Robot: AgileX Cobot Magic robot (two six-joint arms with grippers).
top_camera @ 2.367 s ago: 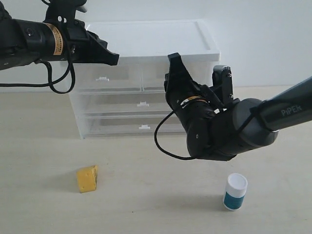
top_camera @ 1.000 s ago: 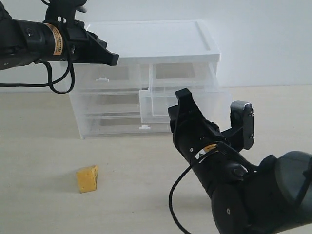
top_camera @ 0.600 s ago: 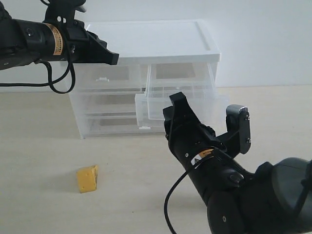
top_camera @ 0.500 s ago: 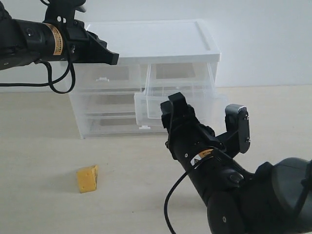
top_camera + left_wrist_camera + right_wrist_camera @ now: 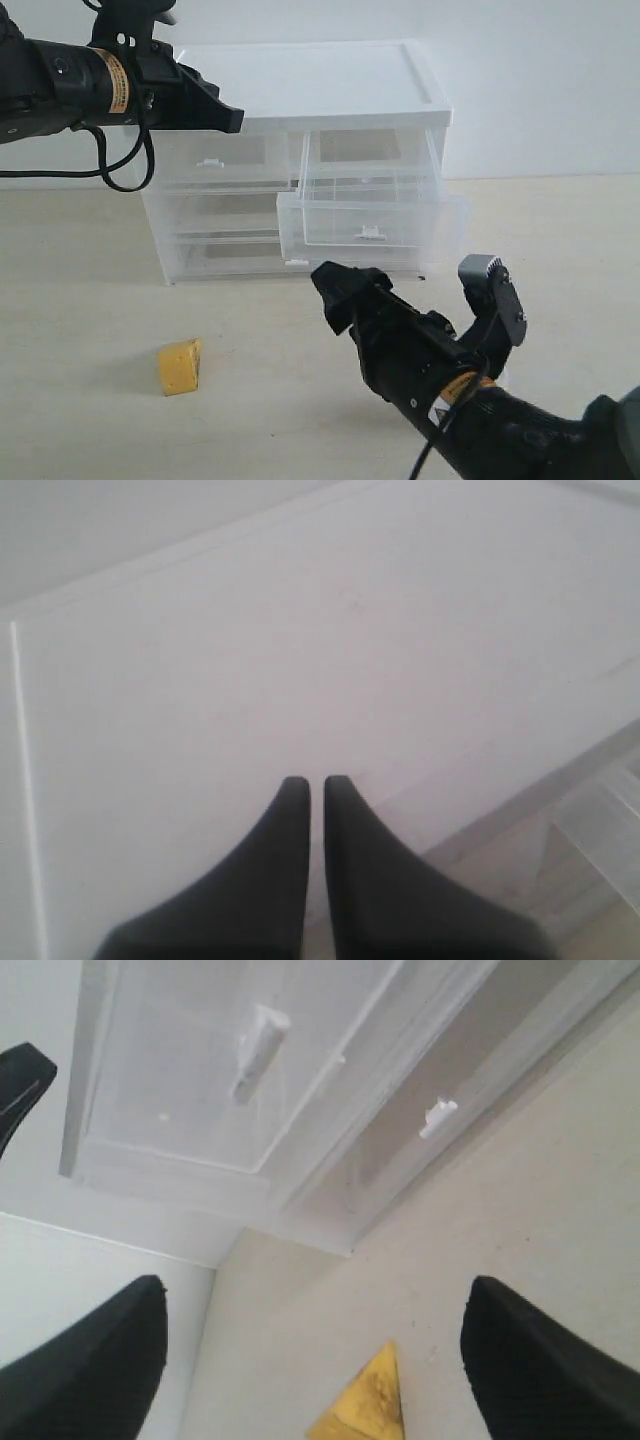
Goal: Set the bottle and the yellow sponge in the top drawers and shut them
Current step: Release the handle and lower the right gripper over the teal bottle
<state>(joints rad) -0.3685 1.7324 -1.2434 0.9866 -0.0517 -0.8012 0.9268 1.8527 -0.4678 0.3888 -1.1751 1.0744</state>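
The yellow-orange wedge-shaped porous sponge (image 5: 180, 366) lies on the pale worktop (image 5: 90, 300), left of the pulled-out translucent plastic top drawer (image 5: 370, 222); the other top drawer (image 5: 215, 160) is closed. The right jaws gape wide, empty, before that drawer. The left jaws, pressed together, empty, hover over the white cabinet top (image 5: 320, 80).

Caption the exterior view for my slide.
Pulled-out right top drawer, open right pincer low before it; yellow sponge on the table; shut left pincer over the cabinet.
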